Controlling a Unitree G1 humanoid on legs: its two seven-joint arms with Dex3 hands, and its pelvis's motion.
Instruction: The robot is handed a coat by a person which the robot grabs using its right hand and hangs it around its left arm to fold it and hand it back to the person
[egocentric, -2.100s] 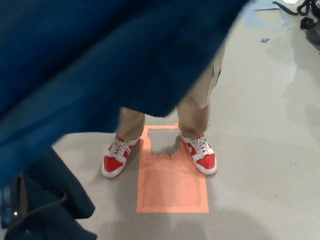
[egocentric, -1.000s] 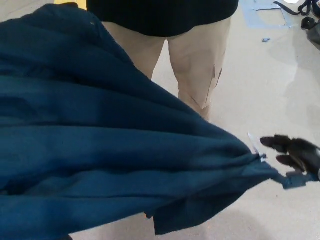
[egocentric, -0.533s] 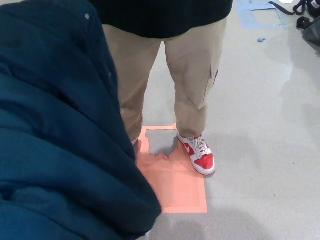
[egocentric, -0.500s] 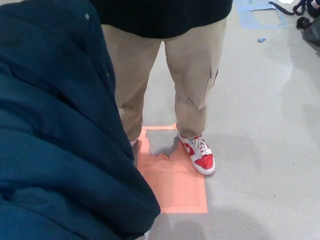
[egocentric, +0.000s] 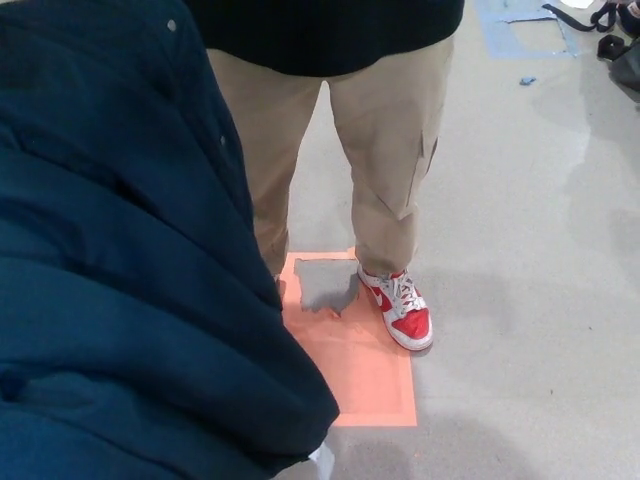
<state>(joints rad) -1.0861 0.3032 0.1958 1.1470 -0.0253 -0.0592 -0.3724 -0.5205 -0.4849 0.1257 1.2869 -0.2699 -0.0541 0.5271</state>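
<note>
A dark blue coat (egocentric: 120, 270) fills the left half of the head view, bunched in thick folds from the top edge down to the bottom. Whatever bears it is hidden beneath the cloth. Neither of my hands shows. A person stands right in front of me in tan trousers (egocentric: 385, 150) and a black top (egocentric: 330, 30), with one red and white shoe (egocentric: 400, 308) showing; the other foot is behind the coat.
An orange rectangle (egocentric: 360, 370) is marked on the grey floor (egocentric: 530, 300) under the person's feet. Blue tape (egocentric: 520, 30) and dark straps (egocentric: 615, 30) lie at the far right corner.
Earlier my right hand held the coat's edge at the right, stretching it across the view. Now that hand is gone and the coat hangs bunched at the left.
</note>
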